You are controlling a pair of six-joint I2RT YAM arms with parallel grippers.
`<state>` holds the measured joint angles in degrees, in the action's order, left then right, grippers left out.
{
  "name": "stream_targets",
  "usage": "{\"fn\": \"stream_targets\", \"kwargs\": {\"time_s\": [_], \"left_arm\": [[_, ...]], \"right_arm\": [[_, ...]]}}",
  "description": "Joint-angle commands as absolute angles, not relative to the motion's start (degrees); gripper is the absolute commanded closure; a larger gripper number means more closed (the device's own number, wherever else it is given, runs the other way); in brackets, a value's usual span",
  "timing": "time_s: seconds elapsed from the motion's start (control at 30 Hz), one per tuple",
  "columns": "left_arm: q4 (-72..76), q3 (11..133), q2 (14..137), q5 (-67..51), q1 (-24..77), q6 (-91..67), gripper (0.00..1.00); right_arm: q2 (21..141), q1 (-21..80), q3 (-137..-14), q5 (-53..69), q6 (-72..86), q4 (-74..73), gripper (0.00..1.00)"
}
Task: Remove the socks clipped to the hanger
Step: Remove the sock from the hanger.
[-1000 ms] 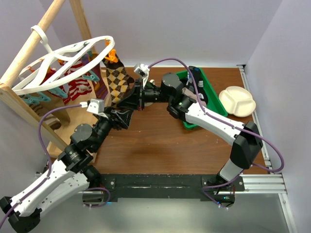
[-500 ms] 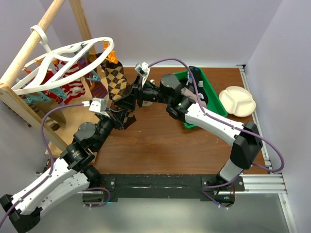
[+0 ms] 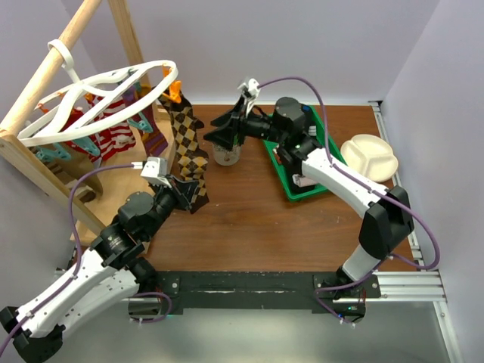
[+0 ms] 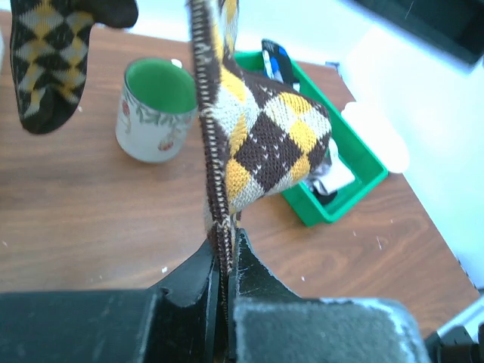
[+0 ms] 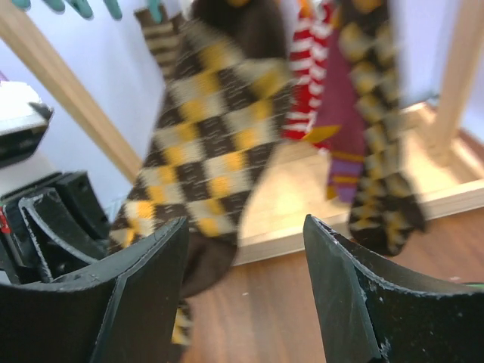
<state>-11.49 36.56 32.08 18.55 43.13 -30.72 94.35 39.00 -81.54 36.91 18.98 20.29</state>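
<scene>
Socks [image 3: 113,138] hang clipped under the one white hanger [image 3: 171,73] at far left. Two are checkered; the left gripper [image 4: 227,265] pinches the lower end of one checkered sock [image 3: 187,147]. The right gripper [image 3: 225,130] gapes empty near one mug [image 3: 227,154], one green tray [image 4: 355,162] and one plate [image 3: 369,157].

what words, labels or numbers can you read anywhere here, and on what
None can be read in any view.
The mug: leaf pattern only, no words.
The packet in the green tray: blue and white print, too blurred to read.
The checkered sock: pattern only, no label showing.
</scene>
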Motion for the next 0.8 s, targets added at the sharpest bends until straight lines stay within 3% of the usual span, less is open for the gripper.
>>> {"fn": "stream_targets", "kwargs": {"time_s": [0.0, 0.47, 0.77], "left_arm": [[-13.27, 39.55, 31.99, 14.86, 42.71, -34.36, 1.00], [-17.14, 42.89, 31.29, 12.66, 42.72, -35.51, 1.00], [-17.40, 44.03, 31.90, 12.04, 42.71, -34.98, 1.00]], "right_arm": [[95.70, 37.53, -87.96, 45.34, 21.09, 27.42, 0.34], [117.32, 34.63, -116.61, 52.91, 41.91, 44.20, 0.34], [123.04, 34.72, -125.50, 48.96, 45.61, 45.70, 0.35]]}}
